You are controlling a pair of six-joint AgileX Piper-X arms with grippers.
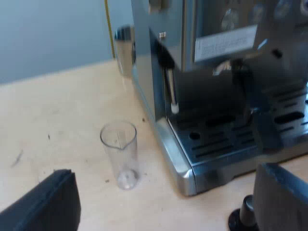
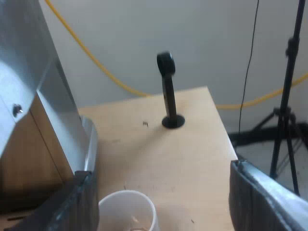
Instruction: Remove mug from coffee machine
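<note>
Mug (image 2: 127,211) stands upright between the spread-open fingers (image 2: 260,197) of the right hand (image 2: 161,192), closer to the one beside the espresso machine (image 2: 53,110).

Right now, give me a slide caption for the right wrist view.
Right tool open astride a white mug on the wooden table beside the espresso machine; black ring-topped stand stands beyond.
</note>
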